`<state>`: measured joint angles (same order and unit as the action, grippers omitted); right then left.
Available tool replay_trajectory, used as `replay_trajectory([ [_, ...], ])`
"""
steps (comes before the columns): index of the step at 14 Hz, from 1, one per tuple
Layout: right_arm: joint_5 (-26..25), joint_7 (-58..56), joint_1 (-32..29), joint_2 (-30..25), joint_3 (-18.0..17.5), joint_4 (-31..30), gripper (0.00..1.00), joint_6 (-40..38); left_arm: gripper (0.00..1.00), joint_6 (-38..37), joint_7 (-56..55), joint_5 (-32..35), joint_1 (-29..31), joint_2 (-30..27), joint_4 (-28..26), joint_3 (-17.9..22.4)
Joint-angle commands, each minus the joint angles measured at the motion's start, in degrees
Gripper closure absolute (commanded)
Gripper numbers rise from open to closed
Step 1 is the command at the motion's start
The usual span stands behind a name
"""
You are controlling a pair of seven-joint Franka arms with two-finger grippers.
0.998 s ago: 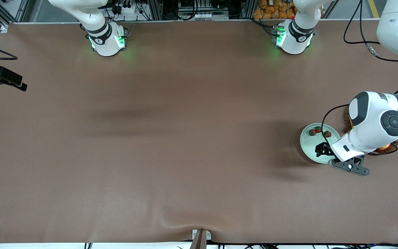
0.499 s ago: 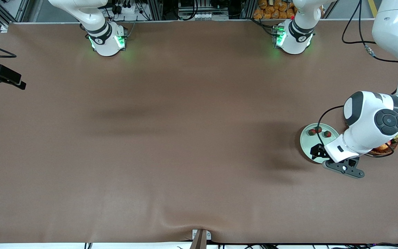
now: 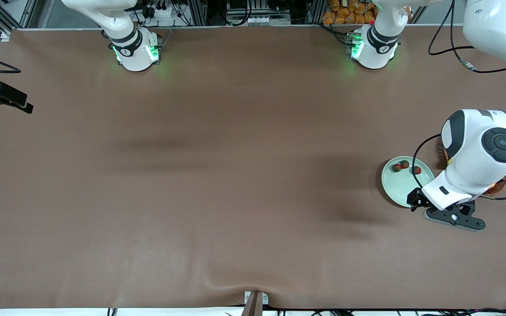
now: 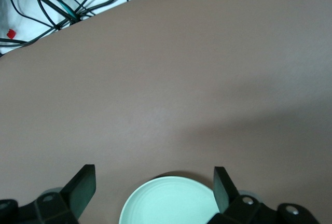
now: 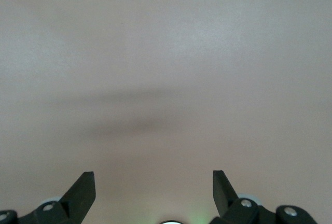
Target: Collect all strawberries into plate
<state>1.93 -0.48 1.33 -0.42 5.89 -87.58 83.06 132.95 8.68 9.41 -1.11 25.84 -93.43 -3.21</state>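
The pale mint-green plate (image 3: 400, 186) lies near the left arm's end of the table. Three strawberries (image 3: 404, 164) lie together in it, on the part farther from the front camera. My left gripper (image 3: 414, 198) hangs open and empty over the plate's rim on the side nearer the front camera. In the left wrist view the left gripper (image 4: 154, 173) has its jaws wide apart, with the plate (image 4: 171, 206) below them and no berry in sight. My right gripper (image 5: 154, 178) is open and empty over bare table, and that arm waits.
A brown wicker basket (image 3: 498, 186) stands beside the plate toward the left arm's end, mostly hidden under the left arm. A black part (image 3: 2, 97) juts in at the table edge at the right arm's end. Cables (image 4: 57, 1) lie off the table's edge.
My left gripper has shifted over the plate, first toward the right arm's end, then back toward the rim nearer the front camera. The strawberries have not moved.
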Motion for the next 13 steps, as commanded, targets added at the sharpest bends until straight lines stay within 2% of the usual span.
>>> replay_trajectory([
  [1, -0.2, 0.2, -0.4, -0.6, -0.4, 0.2, 0.0, -0.8, 0.0, -0.8, -0.3, -2.9, -1.5, -2.1, 0.1, 1.2],
  [4, -0.2, 0.2, -0.3, -0.6, -0.4, 0.2, 0.0, -0.8, 0.0, -8.5, -1.2, -3.7, -2.7, -6.7, -0.3, 1.7],
  [9, -0.2, 0.2, -0.2, -0.5, -0.4, 0.1, 0.0, -0.8, 0.0, -27.4, -6.5, -7.6, -8.6, -18.7, -0.4, 6.8],
  [11, -0.2, 0.3, -0.1, -0.5, -0.4, 0.1, 0.0, -0.8, 0.0, -32.3, -7.4, -7.8, -9.1, -22.7, -1.1, 6.8],
  [13, -0.2, 0.3, -0.1, -0.5, -0.4, 0.1, 0.0, -0.8, 0.0, -33.5, -6.9, -7.9, -8.7, -27.1, -5.2, 6.8],
])
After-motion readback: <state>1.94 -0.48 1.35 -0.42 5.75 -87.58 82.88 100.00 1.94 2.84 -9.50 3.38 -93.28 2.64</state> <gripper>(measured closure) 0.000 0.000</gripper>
